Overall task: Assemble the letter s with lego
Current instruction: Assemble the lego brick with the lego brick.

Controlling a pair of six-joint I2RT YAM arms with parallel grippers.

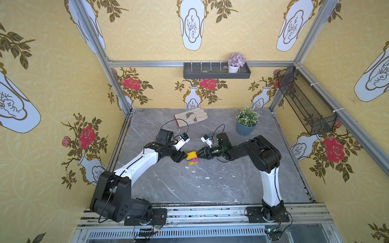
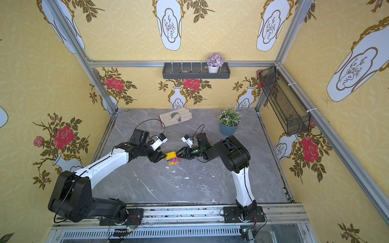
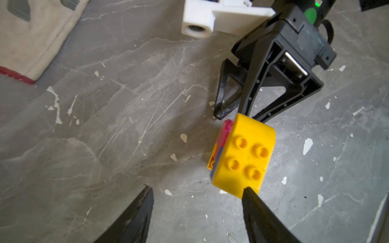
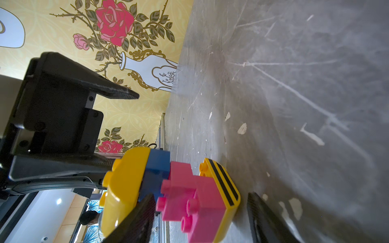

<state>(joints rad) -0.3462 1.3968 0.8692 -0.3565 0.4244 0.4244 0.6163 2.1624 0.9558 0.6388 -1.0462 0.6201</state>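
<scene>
In both top views the lego letter s (image 1: 192, 158) (image 2: 172, 158), a clump of yellow, blue and pink studded plastic bricks, sits on the grey marbled tabletop (image 1: 189, 185) between left gripper (image 1: 183, 156) and right gripper (image 1: 199, 155). Left wrist view: jaws spread beside it. Right wrist view: jaws slack around it, not pinching.

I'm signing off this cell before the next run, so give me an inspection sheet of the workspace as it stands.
Surface: grey marbled tabletop, scratched, with white chips.
Job's things: lego S assembled and upright, striped yellow brick lowest.
Clutter: work glove and potted plant near the back wall.
Grippers: left gripper open, one fingertip at the top yellow brick; right gripper open, straddling the S.
Cables: black cables arch above both wrists; whether one touches the glove, cannot tell.
Surroundings: floral walls, grey shelf holding a flowerpot, mesh basket.
</scene>
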